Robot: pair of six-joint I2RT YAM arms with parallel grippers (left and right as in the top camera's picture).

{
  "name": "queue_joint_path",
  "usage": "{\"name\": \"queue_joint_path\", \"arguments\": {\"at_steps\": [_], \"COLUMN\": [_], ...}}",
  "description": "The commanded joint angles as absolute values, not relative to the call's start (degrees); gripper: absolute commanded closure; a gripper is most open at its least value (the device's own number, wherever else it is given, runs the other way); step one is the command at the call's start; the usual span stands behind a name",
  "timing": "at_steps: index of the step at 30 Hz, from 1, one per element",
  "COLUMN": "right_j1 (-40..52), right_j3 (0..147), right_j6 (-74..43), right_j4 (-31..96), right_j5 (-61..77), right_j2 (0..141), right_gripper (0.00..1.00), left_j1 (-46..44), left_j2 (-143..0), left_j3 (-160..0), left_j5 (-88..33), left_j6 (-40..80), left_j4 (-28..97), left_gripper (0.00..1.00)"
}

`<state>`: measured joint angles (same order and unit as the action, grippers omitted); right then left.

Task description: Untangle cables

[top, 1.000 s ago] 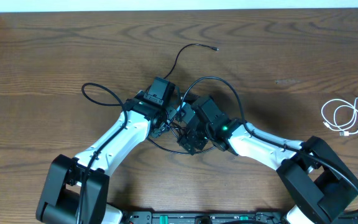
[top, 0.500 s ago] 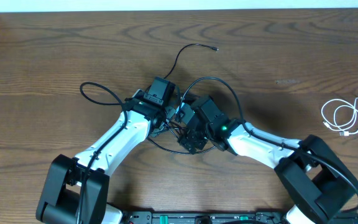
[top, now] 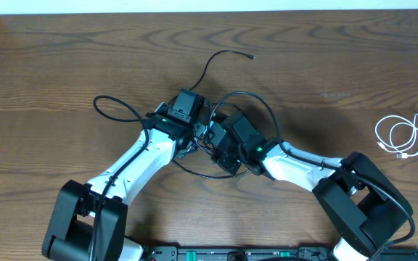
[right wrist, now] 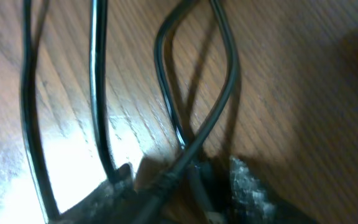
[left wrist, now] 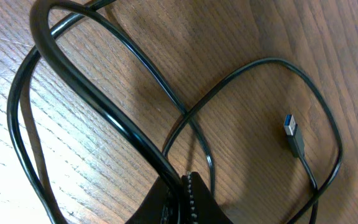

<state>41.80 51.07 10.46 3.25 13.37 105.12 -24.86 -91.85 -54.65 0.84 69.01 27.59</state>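
Left gripper, bottom of frame, is pinched tight on the black cord. Right gripper straddles its crossed strands, and I can't tell if it's biting. The loops cross mid-table, so that's left to do. Far right, the white cord lies coiled, already free.

The counter is dark brown wood with a plain grain, matt with a faint sheen under the light. The black cable has a smooth, glossy plastic sheath; its plug is bare metal with a blue insert. The white cable looks like smooth plastic. The left hand is matt black with a ribbed edge; the arm shells are glossy white plastic
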Motion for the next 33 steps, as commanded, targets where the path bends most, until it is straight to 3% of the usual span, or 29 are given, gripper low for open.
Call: {"name": "queue_joint_path", "arguments": {"at_steps": [1,7,10,13,14,16,20,33], "right_j1": [42.11,42.11,42.11,42.09,42.09,42.09,42.09,42.11], "right_j3": [51.48,51.48,51.48,51.48,51.48,51.48,51.48,52.14], "right_j6": [10.39,10.37,10.37,10.37,10.37,10.37,10.37,10.35], "right_j4": [3.62,3.62,3.60,3.62,3.62,3.62,3.62,3.64], "right_j5": [13.63,13.61,13.63,13.61,13.61,13.61,13.61,13.65], "right_j2": [106.41,106.41,106.41,106.41,106.41,106.41,106.41,106.28], "right_gripper": [0.67,0.98,0.99,0.99,0.99,0.99,0.99,0.99], "left_j1": [-24.93,-24.95,-24.93,-24.93,-24.93,-24.80,-24.16,-20.78], "left_j2": [-92.51,-92.51,-92.51,-92.44,-92.12,-91.44,-87.50,-67.79], "left_j3": [-54.43,-54.43,-54.43,-54.46,-54.46,-54.63,-55.29,-55.27], "left_j5": [2.44,2.46,2.46,2.42,2.17,2.00,1.48,7.40], "left_j6": [68.69,68.66,68.66,68.58,67.13,64.38,57.98,45.67], "left_j4": [27.73,27.73,27.73,27.73,27.70,27.73,28.23,31.18], "left_gripper": [0.92,0.92,0.89,0.59,0.41,0.29,0.15,0.09]}}
